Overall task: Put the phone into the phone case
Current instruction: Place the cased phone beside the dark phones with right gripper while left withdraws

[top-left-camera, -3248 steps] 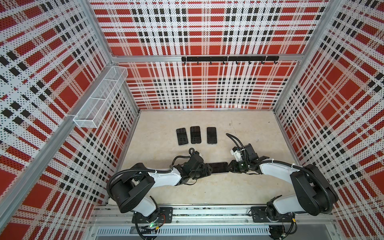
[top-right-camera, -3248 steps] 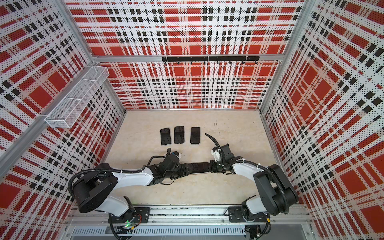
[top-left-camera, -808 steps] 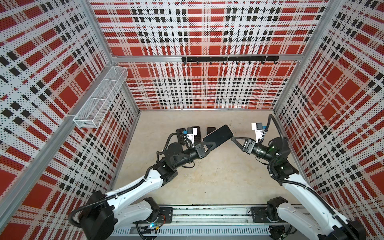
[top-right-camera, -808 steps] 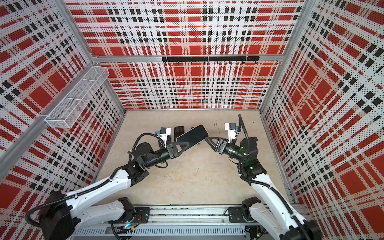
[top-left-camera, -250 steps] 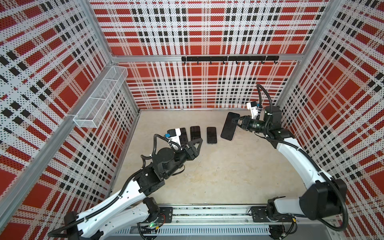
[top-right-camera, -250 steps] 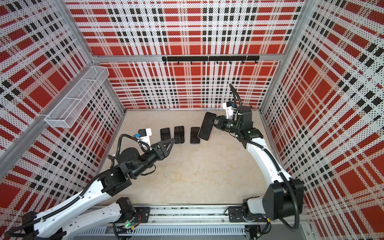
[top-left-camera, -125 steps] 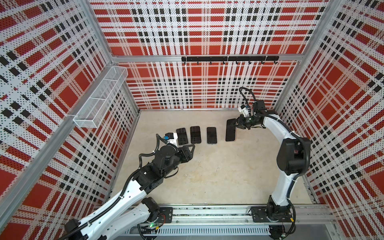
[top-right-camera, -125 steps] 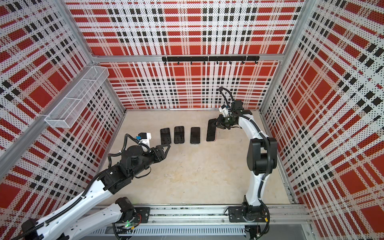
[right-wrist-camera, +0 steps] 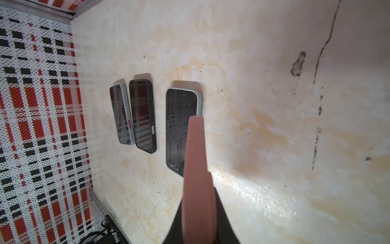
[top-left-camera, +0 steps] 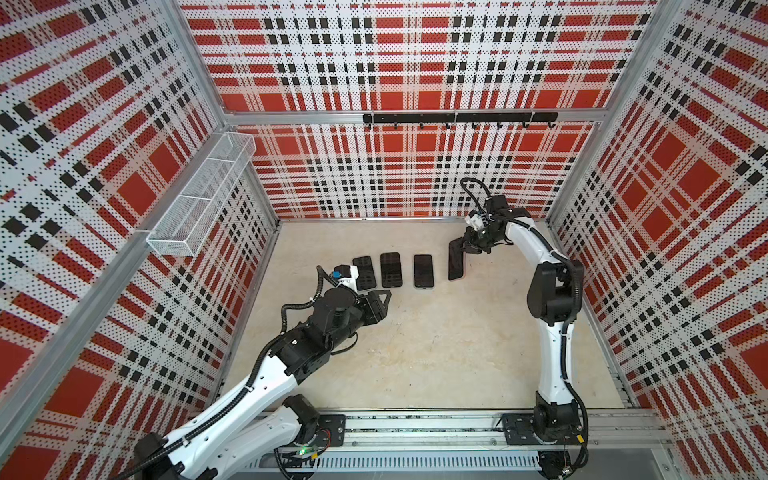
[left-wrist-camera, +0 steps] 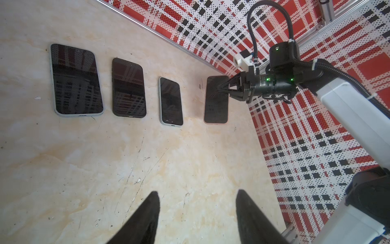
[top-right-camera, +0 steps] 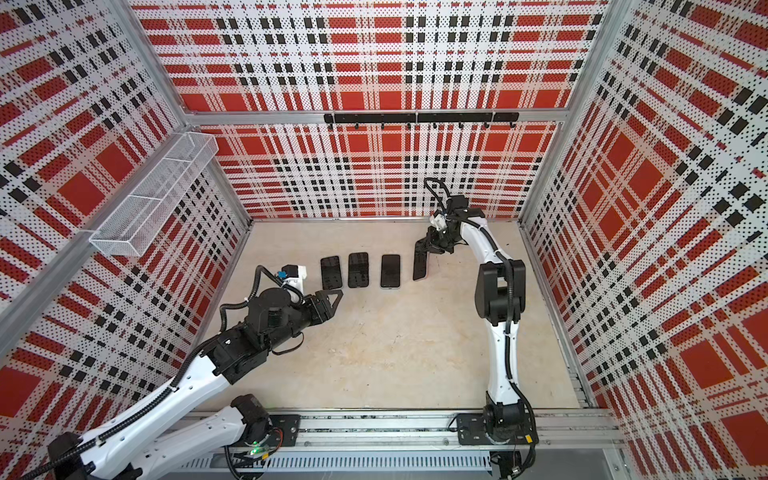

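Our right jaws pinch the pink-cased phone (top-left-camera: 456, 261) narrowly by its far end, tilted on edge below them. Released so, it could topple onto the neighbouring phone (top-left-camera: 423, 271). Left jaws stand wide, empty.

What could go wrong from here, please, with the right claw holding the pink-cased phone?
1. The right claw pinches only the far end of the pink-cased phone, which looks tilted; released so, it may slap down or slide toward the light-cased phone beside it.
2. The open left claw hovers well above the phones and could nudge one only if it came down.
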Controlling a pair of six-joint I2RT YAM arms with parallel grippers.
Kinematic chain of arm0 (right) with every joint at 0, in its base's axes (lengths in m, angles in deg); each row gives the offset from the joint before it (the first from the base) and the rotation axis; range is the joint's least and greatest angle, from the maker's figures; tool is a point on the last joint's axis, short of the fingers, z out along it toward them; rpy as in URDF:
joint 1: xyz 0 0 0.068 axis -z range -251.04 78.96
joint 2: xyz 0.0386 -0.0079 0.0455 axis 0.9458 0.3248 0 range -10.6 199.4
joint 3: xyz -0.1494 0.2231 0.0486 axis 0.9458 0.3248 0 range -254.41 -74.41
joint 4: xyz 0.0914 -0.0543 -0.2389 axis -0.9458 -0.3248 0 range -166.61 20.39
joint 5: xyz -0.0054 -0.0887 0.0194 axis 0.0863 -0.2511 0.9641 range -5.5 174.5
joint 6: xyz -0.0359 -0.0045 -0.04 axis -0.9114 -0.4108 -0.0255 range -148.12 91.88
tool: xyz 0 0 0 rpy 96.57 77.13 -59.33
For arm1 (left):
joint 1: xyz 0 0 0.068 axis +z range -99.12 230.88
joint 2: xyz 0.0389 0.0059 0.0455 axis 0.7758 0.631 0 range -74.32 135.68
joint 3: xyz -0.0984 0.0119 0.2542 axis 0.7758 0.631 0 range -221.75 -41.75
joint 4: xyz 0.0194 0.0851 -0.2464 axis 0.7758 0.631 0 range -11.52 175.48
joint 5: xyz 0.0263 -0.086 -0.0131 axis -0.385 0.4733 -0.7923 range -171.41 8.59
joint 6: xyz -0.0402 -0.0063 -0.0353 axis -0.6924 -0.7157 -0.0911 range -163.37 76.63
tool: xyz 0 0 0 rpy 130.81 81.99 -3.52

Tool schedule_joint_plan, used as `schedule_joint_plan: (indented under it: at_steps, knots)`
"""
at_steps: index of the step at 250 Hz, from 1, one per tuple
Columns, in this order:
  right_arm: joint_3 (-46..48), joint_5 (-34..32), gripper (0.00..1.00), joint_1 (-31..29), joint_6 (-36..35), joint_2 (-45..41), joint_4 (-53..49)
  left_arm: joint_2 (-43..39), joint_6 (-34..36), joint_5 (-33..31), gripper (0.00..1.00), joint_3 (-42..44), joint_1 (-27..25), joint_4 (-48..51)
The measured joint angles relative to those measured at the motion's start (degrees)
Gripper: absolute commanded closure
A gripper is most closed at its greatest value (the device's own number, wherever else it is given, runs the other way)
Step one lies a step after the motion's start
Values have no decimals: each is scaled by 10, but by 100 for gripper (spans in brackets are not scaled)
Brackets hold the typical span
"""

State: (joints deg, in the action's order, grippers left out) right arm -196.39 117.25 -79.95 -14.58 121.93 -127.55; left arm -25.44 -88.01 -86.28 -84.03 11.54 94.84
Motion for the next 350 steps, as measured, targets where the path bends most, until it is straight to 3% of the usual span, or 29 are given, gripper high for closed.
schedule_joint_plan:
  at_steps: [116, 239, 350]
  knots:
    - [-32, -51, 100, -11, 12, 28, -22, -21, 0, 12, 39, 7, 19, 4]
    - [3, -76, 100, -14, 20, 28, 7, -31, 0, 16, 39, 18, 27, 18]
    - [20, -90, 75, -16, 37, 28, 29, -42, -1, 17, 39, 21, 33, 26]
